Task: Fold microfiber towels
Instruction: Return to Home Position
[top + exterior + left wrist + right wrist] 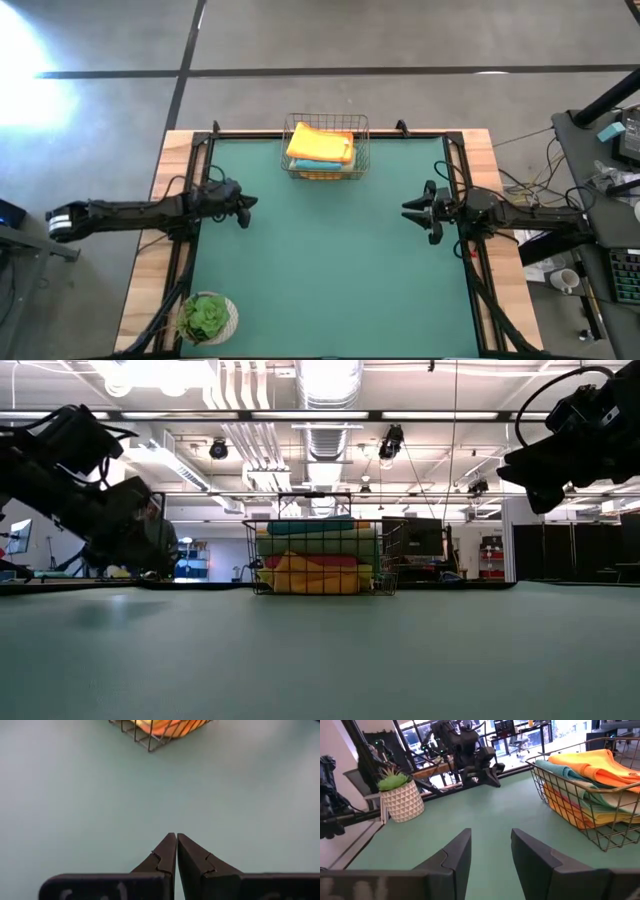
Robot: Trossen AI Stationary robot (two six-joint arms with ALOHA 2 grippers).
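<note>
The microfiber towels [321, 147] lie folded in a stack inside a wire basket [326, 170] at the far middle of the green mat; an orange one is on top, with teal, sage, pink and yellow layers [590, 785] below it. My left gripper [247, 206] hovers shut over the mat's left side, its fingertips [176, 838] together and holding nothing. My right gripper [410, 210] hovers open over the mat's right side, pointing level toward the left arm, nothing between its fingers [490, 850].
A potted green plant in a white pot [207, 318] stands at the near left corner, on the mat. The green mat [330, 270] lies bare between the two arms. Cables and desk clutter [600, 190] sit beyond the table's right edge.
</note>
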